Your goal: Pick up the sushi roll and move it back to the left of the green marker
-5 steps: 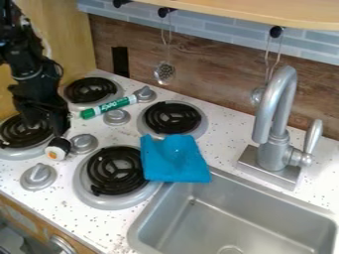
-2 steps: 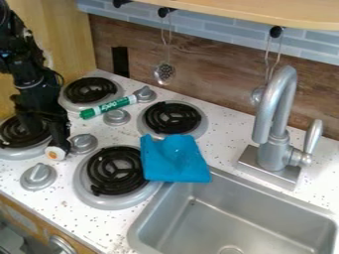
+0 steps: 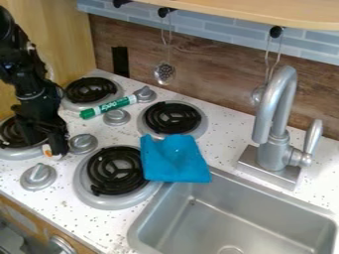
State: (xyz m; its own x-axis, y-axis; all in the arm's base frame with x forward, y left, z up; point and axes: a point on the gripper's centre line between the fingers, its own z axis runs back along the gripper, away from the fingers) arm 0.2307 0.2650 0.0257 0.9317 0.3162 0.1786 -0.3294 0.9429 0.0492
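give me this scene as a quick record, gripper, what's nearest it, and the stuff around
gripper: at left, low by the leftmost burner
nearest thing: small white-and-orange object, partly hidden; whether held, cannot tell
marker: green and white, lying among the stove knobs
cloth: blue, between burners and sink
faucet: silver, behind the sink
hanging: slotted spoon

At the left, a small white-and-orange object [image 3: 47, 150] is partly hidden by the black gripper [image 3: 59, 148], beside a stove knob [image 3: 83, 143]. A green-and-white marker [image 3: 109, 107] is laid farther back, between the two far burners. The near burner's [image 3: 92, 194] right edge is overlapped by a blue cloth [image 3: 175, 161], placed at the far left corner of the sink [image 3: 155, 211].
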